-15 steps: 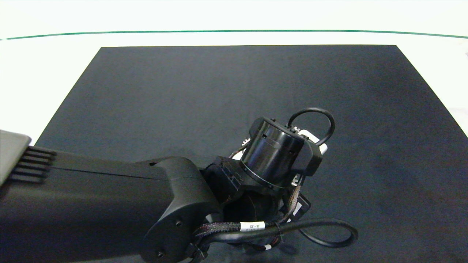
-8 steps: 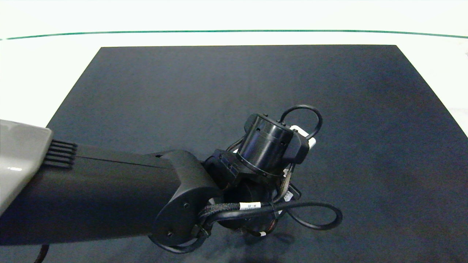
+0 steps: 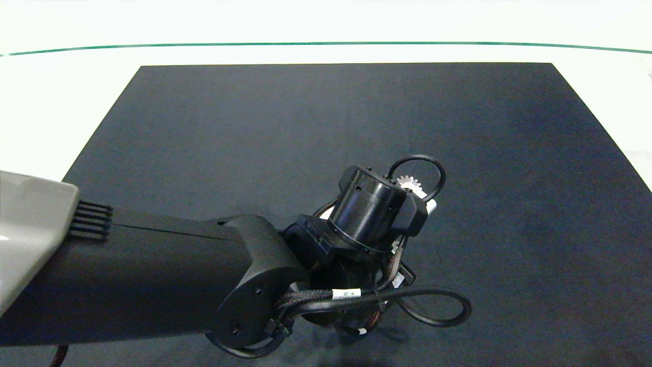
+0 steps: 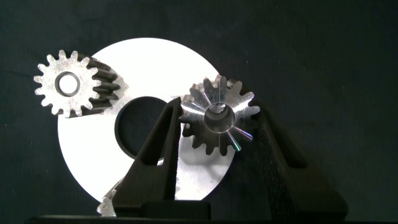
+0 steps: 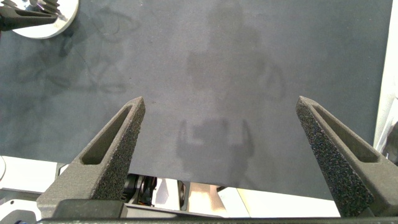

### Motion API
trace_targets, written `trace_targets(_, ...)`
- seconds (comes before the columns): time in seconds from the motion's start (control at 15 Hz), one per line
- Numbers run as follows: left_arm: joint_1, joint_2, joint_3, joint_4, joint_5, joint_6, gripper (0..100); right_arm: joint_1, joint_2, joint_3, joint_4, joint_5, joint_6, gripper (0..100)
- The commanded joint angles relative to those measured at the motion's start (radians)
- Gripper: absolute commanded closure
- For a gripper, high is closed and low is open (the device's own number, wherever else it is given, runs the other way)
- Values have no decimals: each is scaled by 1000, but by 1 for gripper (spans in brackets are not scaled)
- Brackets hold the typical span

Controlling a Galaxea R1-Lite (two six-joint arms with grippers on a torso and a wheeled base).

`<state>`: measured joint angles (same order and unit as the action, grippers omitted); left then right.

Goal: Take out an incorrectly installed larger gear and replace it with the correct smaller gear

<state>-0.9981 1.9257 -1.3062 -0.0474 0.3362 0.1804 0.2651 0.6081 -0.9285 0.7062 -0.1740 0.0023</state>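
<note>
My left gripper (image 4: 216, 127) pinches the larger gear (image 4: 217, 116) over the white disc (image 4: 93, 149); a smaller gear (image 4: 68, 84) sits beside it. My right gripper (image 5: 221, 134) is spread wide. No legible writing.

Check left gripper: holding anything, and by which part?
The left gripper holds the larger gear between its fingers, pinched across opposite toothed edges, above the white disc. The right gripper holds nothing.

A dark mat (image 3: 326, 117) is lying flat, covering most of a white tabletop (image 3: 61, 92). A thin green line (image 3: 326, 44) is running across the white surface beyond the mat's far edge. Bright, even light is washing over everything.
</note>
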Motion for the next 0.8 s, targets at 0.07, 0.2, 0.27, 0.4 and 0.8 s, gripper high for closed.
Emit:
trace_targets(0.07,4,12,2,0,3,1,78,2,1,0,4,-1,1,0)
trace_targets(0.2,7,15,2,0,3,2,78,2,-1,2,4,-1,1,0)
trace_targets(0.27,7,15,-1,0,3,2,78,2,-1,7,4,-1,1,0)
trace_targets(0.4,6,15,-8,0,7,2,78,2,-1,10,4,-1,1,0)
trace_targets(0.8,-4,25,-21,1,7,4,78,2,-4,11,4,-1,1,0)
